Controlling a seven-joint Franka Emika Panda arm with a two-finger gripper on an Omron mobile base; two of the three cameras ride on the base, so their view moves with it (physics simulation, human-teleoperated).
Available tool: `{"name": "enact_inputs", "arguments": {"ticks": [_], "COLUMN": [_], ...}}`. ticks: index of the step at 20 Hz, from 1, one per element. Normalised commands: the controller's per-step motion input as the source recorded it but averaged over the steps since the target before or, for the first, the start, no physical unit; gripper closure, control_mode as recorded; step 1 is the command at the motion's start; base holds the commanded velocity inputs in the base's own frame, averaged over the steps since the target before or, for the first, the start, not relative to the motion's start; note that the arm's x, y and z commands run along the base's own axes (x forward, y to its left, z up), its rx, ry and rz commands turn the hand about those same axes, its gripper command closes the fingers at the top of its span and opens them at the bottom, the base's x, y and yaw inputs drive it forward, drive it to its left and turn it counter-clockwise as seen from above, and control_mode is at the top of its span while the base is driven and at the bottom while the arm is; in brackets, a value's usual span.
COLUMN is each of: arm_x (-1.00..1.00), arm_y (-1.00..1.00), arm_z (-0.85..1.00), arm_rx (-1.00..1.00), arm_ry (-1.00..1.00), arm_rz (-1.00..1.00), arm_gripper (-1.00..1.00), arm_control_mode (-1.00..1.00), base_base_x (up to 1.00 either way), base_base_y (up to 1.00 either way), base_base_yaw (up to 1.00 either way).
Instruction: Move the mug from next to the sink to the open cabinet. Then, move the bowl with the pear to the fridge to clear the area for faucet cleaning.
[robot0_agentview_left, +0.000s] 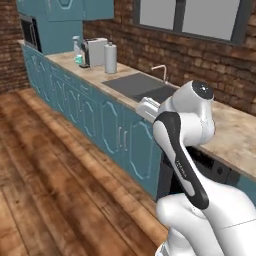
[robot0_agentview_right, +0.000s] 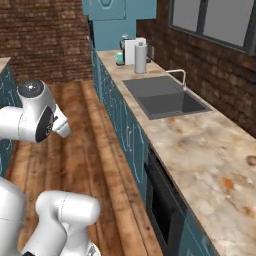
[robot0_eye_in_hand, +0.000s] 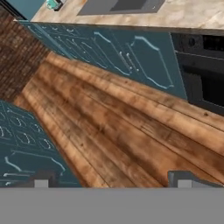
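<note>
The small teal mug (robot0_agentview_left: 79, 59) (robot0_agentview_right: 119, 57) stands at the far end of the counter, beyond the dark sink (robot0_agentview_left: 137, 86) (robot0_agentview_right: 165, 96) and its thin silver faucet (robot0_agentview_left: 161, 71) (robot0_agentview_right: 178, 75). In the hand view the mug (robot0_eye_in_hand: 51, 4) and the sink (robot0_eye_in_hand: 117, 5) lie along the top edge. My gripper (robot0_eye_in_hand: 112, 181) hangs over the wooden floor in front of the base cabinets, well short of the counter. It is open, its fingertips (robot0_eye_in_hand: 183, 180) far apart with nothing between them. Bowl, pear and fridge are out of view.
A paper towel roll (robot0_agentview_left: 110, 58) (robot0_agentview_right: 140, 57) and a white appliance (robot0_agentview_left: 93, 51) (robot0_agentview_right: 130, 50) stand beside the mug. Teal wall cabinets (robot0_agentview_left: 65, 12) hang above that end. A dark oven front (robot0_agentview_right: 161, 200) (robot0_eye_in_hand: 203, 74) sits under the near counter. Wooden floor (robot0_agentview_left: 45, 175) lies to the left.
</note>
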Motion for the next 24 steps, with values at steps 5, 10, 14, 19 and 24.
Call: {"name": "enact_inputs", "arguments": {"ticks": [5,10,14,19,24], "arm_x": [0.00,0.00,0.00,0.00,0.00], "arm_y": [0.00,0.00,0.00,0.00,0.00], "arm_z": [0.00,0.00,0.00,0.00,0.00], "arm_rx": [0.00,0.00,0.00,0.00,0.00], "arm_ry": [0.00,0.00,0.00,0.00,0.00], "arm_rz": [0.00,0.00,0.00,0.00,0.00], "arm_gripper": [-1.00,-1.00,-1.00,-1.00,-1.00], "arm_control_mode": [1.00,1.00,1.00,1.00,1.00], "base_base_x": [1.00,1.00,1.00,1.00,1.00], "base_base_y": [0.48,0.48,0.39,0.38,0.51], "base_base_yaw": [0.00,0.00,-0.02,-0.09,-0.14]}}
